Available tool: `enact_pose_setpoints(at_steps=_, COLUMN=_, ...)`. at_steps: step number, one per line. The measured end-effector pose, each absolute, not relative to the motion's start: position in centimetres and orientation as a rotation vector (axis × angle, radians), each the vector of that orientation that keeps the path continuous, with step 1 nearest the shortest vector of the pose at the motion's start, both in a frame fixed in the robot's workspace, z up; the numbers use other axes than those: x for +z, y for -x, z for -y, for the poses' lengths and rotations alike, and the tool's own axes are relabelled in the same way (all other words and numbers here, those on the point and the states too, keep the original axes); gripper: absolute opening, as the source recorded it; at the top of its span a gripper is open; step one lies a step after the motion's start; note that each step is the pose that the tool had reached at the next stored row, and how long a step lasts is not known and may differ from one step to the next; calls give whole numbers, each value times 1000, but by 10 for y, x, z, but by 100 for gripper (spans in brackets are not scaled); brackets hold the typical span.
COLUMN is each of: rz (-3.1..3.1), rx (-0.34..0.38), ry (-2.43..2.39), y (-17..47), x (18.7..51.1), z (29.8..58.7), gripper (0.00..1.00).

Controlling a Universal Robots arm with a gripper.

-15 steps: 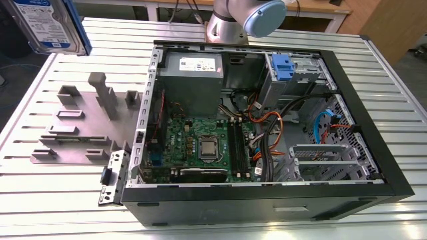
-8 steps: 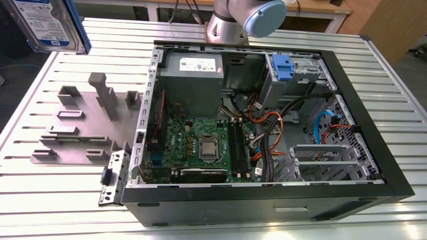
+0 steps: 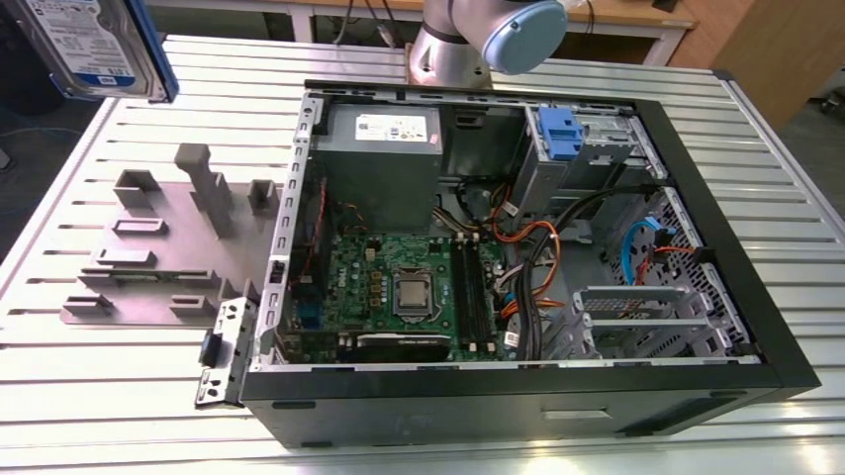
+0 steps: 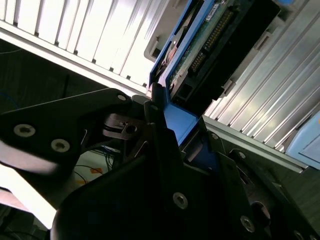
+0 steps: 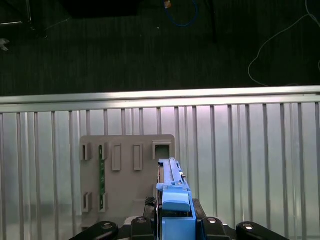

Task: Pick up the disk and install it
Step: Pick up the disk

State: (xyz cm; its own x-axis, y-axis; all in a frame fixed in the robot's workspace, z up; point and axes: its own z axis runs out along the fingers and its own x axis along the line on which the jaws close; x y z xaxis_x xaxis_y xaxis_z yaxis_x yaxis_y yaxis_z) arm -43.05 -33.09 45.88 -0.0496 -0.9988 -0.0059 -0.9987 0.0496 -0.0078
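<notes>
The disk [image 3: 99, 45] hangs high above the table at the exterior view's far left, its blue-and-white label and blue rail showing. In the first wrist view it stands edge-on [image 5: 172, 192] between the black fingers, above the grey holder block [image 5: 125, 175]. The second wrist view shows its green circuit board [image 4: 200, 45] and blue rail [image 4: 181, 122]. My gripper [image 5: 172, 222] is shut on the disk, with the jaws pressed to its two flat sides. The same grip appears close up in the second wrist view [image 4: 172, 125].
An open computer case [image 3: 779, 327] lies on the slatted metal table [image 3: 133, 396], with a blue latch [image 3: 561, 134] at its upper drive bay. The grey slotted holder block [image 3: 158, 247] sits to the exterior view's left of the case. The arm's base [image 3: 482, 35] stands behind the case.
</notes>
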Motion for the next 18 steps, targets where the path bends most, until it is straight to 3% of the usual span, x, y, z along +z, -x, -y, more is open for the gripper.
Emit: enact_pose_setpoints(at_steps=18, rz=-2269, rx=-3, ry=2159, y=430, x=468, z=331, gripper=36)
